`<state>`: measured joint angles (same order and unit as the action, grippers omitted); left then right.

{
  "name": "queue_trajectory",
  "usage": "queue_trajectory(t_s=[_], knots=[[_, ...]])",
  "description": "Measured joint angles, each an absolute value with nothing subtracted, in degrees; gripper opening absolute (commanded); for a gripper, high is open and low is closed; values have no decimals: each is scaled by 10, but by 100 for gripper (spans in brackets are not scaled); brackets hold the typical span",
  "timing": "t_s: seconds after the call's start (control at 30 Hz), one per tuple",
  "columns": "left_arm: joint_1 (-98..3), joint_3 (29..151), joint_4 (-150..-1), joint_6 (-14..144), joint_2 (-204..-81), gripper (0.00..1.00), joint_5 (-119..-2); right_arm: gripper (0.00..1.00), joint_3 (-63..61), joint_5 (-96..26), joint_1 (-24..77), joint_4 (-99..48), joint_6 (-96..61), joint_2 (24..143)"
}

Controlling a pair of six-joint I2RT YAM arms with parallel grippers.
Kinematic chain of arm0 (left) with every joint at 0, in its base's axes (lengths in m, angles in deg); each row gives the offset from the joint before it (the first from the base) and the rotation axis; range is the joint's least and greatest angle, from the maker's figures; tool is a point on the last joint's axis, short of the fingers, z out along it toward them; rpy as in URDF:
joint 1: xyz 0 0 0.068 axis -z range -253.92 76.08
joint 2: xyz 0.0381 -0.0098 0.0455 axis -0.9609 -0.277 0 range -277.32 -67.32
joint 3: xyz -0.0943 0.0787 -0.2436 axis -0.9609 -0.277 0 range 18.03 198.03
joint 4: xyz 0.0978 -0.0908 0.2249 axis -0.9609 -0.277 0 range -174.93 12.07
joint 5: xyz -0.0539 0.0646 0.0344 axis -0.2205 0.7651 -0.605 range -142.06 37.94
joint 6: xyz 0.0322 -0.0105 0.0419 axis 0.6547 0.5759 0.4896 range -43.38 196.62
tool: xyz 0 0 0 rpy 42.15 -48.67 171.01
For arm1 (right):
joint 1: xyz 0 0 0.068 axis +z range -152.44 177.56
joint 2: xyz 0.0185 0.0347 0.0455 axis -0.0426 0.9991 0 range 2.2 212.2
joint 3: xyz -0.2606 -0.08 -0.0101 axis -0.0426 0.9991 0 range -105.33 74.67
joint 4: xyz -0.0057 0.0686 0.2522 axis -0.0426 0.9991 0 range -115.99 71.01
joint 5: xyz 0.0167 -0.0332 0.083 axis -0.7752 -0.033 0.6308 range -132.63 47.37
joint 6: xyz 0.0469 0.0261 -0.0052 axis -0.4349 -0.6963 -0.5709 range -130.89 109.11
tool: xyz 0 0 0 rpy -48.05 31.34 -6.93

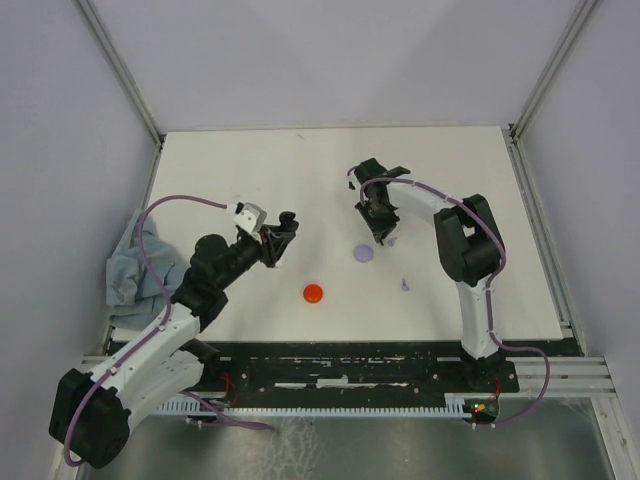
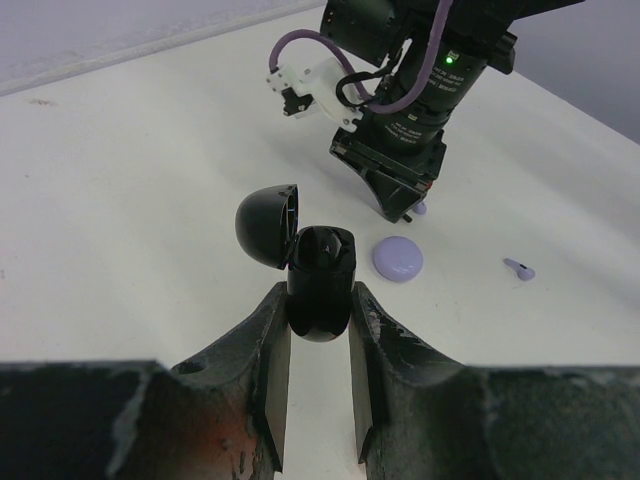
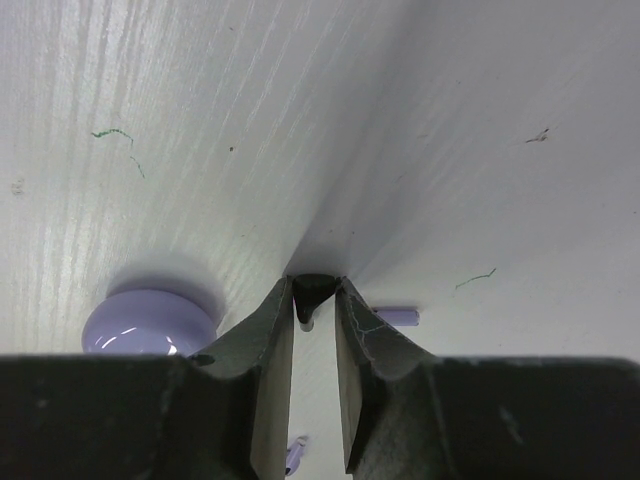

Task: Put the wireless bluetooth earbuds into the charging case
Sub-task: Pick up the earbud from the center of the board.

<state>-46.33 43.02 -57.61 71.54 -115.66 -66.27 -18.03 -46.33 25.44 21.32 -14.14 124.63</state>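
A crumpled grey-blue cloth (image 1: 135,268) lies bunched at the left edge of the white table (image 1: 250,170). The left arm slants up past it from the near-left corner toward the middle. The left gripper (image 2: 319,300) is clenched on the lower body of a glossy black plastic charging case (image 2: 322,262), one finger on each side. The case's domed lid (image 2: 268,225) is flipped open to the left. The open cup is dark inside, and whether a bud sits in it cannot be told. Right of this gripper and nearer the near edge, a flat round red plastic case (image 1: 314,293) lies closed by itself. Beyond it, just right of centre, a round lavender plastic case (image 1: 363,254) also lies closed on the table. The right arm rises from the near edge, folds at the elbow and bends back leftward, with its wrist turned down over the table. The right gripper (image 3: 313,300) sits just beside the lavender case with its tips down at the surface. They pinch a tiny black plastic earbud (image 3: 312,288) between them. A lavender stem (image 3: 400,317) shows partly behind its right finger. A small lavender stemmed earbud (image 1: 405,285) lies loose toward the near edge, apart from both cases. The widest bare stretch of table runs along the far edge, with more along the right edge.
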Motion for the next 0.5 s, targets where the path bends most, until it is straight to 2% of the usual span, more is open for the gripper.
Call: queue_trajectory(t_s=[0.27,0.5], knots=[[-456,422,-546,715,-1163,3,-704,24,-147,-468,261,200,-161,1217],[-456,394,-497,715,-1159,3,-763,23,-119,-479,280,197,-185,1127]])
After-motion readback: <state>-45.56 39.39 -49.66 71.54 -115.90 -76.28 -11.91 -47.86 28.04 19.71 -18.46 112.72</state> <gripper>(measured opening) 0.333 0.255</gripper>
